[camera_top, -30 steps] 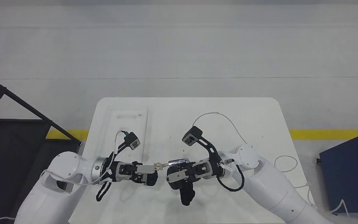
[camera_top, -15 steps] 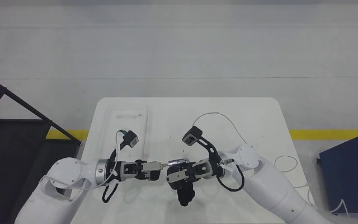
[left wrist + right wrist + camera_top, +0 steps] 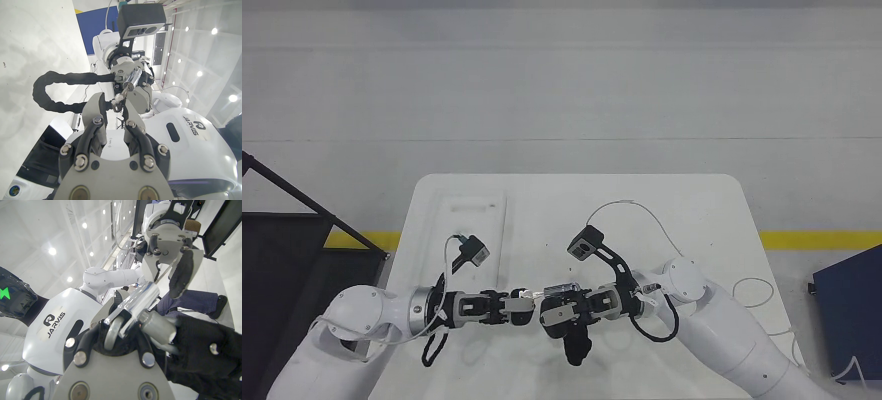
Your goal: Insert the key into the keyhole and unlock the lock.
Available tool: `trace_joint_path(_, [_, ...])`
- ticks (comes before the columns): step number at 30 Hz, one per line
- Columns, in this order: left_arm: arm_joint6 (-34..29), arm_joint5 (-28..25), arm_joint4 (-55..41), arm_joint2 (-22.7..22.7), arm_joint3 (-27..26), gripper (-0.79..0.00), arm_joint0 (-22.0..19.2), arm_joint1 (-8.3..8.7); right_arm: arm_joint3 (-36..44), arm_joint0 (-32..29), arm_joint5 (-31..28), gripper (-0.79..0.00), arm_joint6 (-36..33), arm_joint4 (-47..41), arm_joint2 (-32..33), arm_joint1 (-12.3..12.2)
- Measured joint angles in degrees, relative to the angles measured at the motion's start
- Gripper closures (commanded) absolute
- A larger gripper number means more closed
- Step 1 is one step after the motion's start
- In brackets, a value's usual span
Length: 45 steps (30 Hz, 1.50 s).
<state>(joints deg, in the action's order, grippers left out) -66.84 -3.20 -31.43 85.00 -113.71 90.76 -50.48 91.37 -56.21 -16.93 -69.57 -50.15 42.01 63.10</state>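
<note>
Your left gripper (image 3: 114, 100) is closing its fingers around the ridged head of the key (image 3: 121, 96), and the blade points straight at the lock (image 3: 133, 76). Its tip meets the keyhole (image 3: 128, 87), though how deep it sits can't be told. The right gripper (image 3: 130, 323) is clamped round the lock's chrome body, held up above the table (image 3: 692, 220). Both pieces look like stiff metal. The key is probably thin and light, and apt to pivot between the pads if you push off-axis. The lock is likely dense and slick — it could rotate in the grip when you twist. Hold the key by its flat head, and the lock by its body, not the shackle.
</note>
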Motion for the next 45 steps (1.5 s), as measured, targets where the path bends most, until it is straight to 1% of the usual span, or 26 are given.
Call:
trace_joint_path(5, [-3.1, -2.2, -2.4, 0.4, 1.1, -0.237, 0.0, 0.03, 0.0, 0.0, 0.0, 0.000, 0.0, 0.0, 0.0, 0.0])
trace_joint_path(18, [-4.4, -2.3, -2.8, -0.1, 2.3, -0.252, -1.1, 0.03, 0.0, 0.0, 0.0, 0.000, 0.0, 0.0, 0.0, 0.0])
trace_joint_path(22, [-5.4, -2.0, -2.7, -0.5, 3.0, -0.249, -2.2, 0.05, 0.0, 0.0, 0.0, 0.000, 0.0, 0.0, 0.0, 0.0])
trace_joint_path(28, [-5.3, -1.2, -2.3, -1.5, 3.7, -0.237, -4.1, -0.03, 0.0, 0.0, 0.0, 0.000, 0.0, 0.0, 0.0, 0.0])
trace_joint_path(33, [-5.3, -1.1, -2.3, -2.2, 4.3, -0.206, -5.4, -0.11, 0.0, 0.0, 0.0, 0.000, 0.0, 0.0, 0.0, 0.0])
trace_joint_path(35, [-5.2, -1.1, -2.3, -2.6, 4.5, -0.135, -5.8, -0.15, 0.0, 0.0, 0.0, 0.000, 0.0, 0.0, 0.0, 0.0])
trace_joint_path(36, [-5.2, -1.1, -2.3, -2.8, 4.6, -0.015, -6.0, -0.17, 0.0, 0.0, 0.0, 0.000, 0.0, 0.0, 0.0, 0.0])
trace_joint_path(37, [-5.1, -1.1, -2.2, -3.0, 4.6, 0.000, -6.3, -0.19, 0.0, 0.0, 0.0, 0.000, 0.0, 0.0, 0.0, 0.0])
trace_joint_path(45, [-4.9, -1.1, -1.7, -3.7, 4.9, 0.000, -7.1, -0.26, 0.0, 0.0, 0.0, 0.000, 0.0, 0.0, 0.0, 0.0])
